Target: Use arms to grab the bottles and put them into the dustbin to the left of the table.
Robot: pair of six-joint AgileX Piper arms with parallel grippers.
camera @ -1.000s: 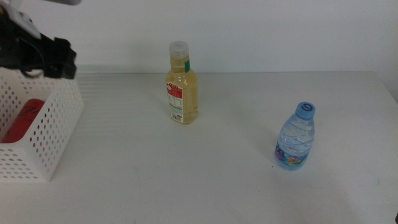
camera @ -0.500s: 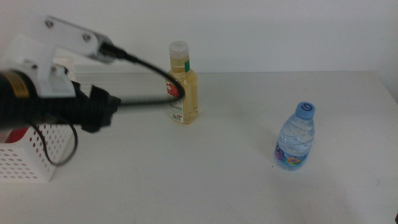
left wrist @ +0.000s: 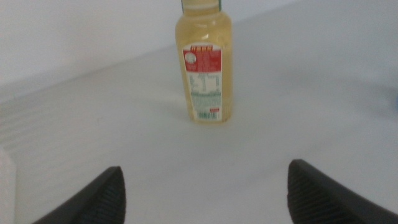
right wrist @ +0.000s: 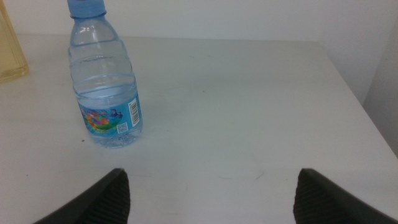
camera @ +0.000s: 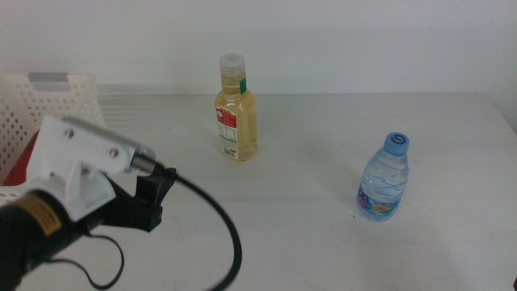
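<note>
left gripper (left wrist: 202, 193): jaws spread, empty, faces juice bottle (left wrist: 203, 65) near table's (camera: 307, 234) far edge to line up a grasp | right gripper (right wrist: 211, 196): spread, empty, waits by water bottle (right wrist: 104, 84) | can (camera: 20, 158) in basket (camera: 56, 101), left edge

White blocky left arm (camera: 77, 174), black wrist section, yellow round label, looping black cable (camera: 218, 234), dark rounded jaws

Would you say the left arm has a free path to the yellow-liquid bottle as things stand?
Probably yes. The left gripper is open and faces the yellow-liquid bottle, which stands upright with only bare table between them. The water bottle stands well off to the side.
</note>
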